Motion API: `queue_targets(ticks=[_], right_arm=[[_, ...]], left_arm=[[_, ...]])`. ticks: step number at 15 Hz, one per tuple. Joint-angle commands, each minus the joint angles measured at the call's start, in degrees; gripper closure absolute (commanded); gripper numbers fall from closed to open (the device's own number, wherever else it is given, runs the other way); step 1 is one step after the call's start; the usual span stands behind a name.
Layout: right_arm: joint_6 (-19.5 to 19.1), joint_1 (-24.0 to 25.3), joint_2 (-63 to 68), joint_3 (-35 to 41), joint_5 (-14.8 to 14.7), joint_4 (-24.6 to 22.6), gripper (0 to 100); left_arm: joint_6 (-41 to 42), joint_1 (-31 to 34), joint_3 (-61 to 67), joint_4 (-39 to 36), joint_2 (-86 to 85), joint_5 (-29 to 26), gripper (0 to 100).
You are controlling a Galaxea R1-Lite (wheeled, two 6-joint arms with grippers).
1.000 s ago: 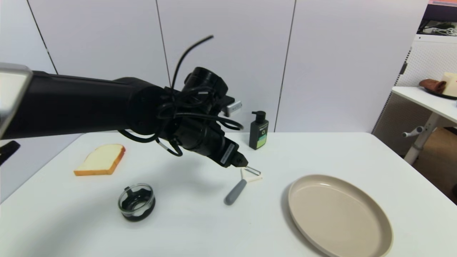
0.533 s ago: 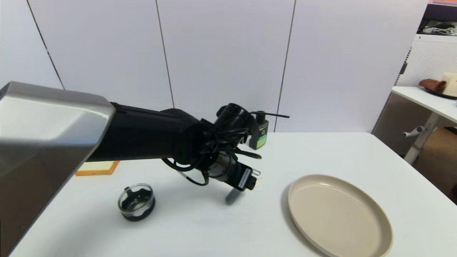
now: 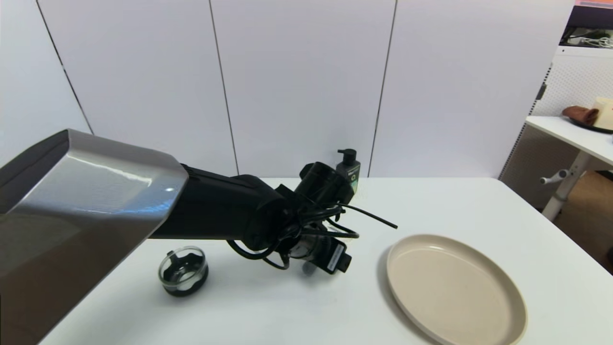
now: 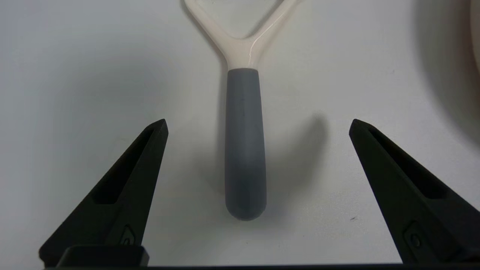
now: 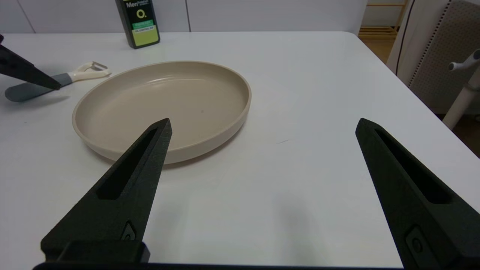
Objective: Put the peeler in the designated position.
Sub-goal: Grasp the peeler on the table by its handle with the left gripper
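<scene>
From the head view, the left arm is now stretching low across the white table [image 3: 479, 206], and its wrist is covering the spot where the peeler was lying in plain sight a second ago; only a grey scrap of the peeler [image 3: 308, 269] is peeking out beneath the wrist. The arm has been dropping steadily, so it is hiding the slice of bread that was showing at the far left earlier. The little glass cup [image 3: 183, 270] is sitting well apart on the near left, the dark pump bottle [image 3: 349, 168] is standing behind the arm, and the beige plate [image 3: 455, 287] is lying off to the right.

From the left wrist view, the left gripper [image 4: 258, 125] is hanging spread wide over the handle, a finger on either side and neither touching it. The peeler is lying flat on the table with its forked head pointing away. I'd say the descent is lining up a grasp, with the closing yet to come.

From the right wrist view, the right gripper [image 5: 262, 127] is idling, fingers apart and holding nothing, near the plate; the peeler is lying to the left of the plate.
</scene>
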Motion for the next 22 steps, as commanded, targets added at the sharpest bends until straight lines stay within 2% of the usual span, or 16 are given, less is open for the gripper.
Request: queue_targets(ticks=[1,13,14,22], right_arm=[[0.0,0.0,0.0,0.0,0.0,0.0,0],[0.0,0.0,0.0,0.0,0.0,0.0,0],[0.0,0.0,0.0,0.0,0.0,0.0,0],[0.0,0.0,0.0,0.0,0.0,-0.1,0]], left_arm=[[0.0,-0.1,0.2,0.1,0.4,0.1,0],[-0.6,0.2,0.7,0.0,1.7,0.2,0],[-0.6,0.2,0.6,0.0,1.7,0.2,100],[-0.6,0.2,0.7,-0.6,2.4,0.3,100]])
